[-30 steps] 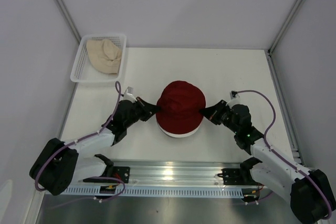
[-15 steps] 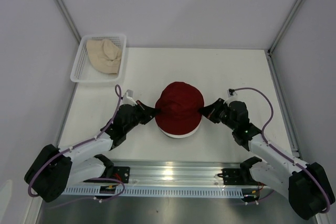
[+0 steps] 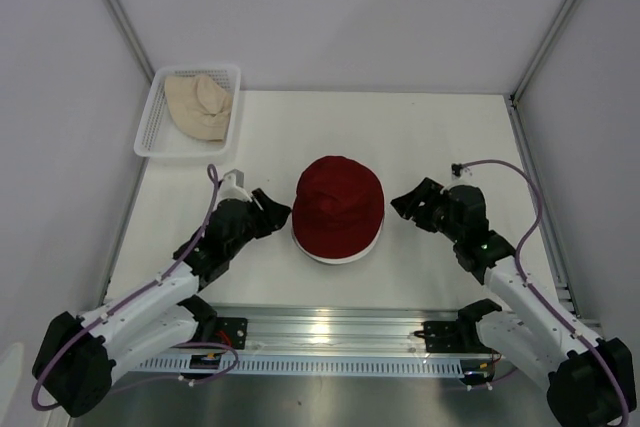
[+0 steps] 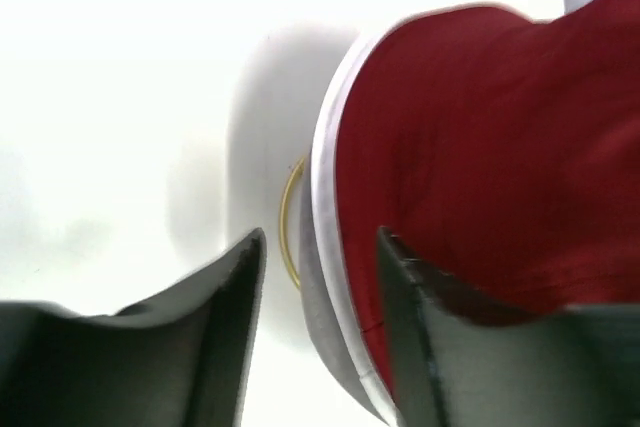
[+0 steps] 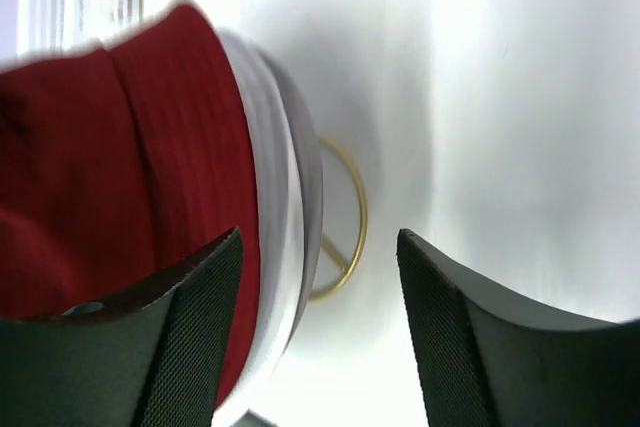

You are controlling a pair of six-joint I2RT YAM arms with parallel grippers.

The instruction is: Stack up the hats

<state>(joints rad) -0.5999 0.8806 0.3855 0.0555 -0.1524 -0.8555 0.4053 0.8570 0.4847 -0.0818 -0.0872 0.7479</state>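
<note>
A dark red hat sits on top of a stack in the middle of the table, with a white hat's brim showing under it. The left wrist view shows the red hat over the white brim and a grey brim. A beige hat lies in the basket at the back left. My left gripper is open just left of the stack. My right gripper is open just right of it, apart from the red hat.
A gold wire stand's ring shows under the stacked brims. The white mesh basket stands at the back-left corner. Grey walls close in the table on the left, right and back. The arms' mounting rail runs along the near edge.
Both grippers were shut on the red hat's brim, one on each side. They have opened and drawn back outward, and the red hat rests on the stack.
</note>
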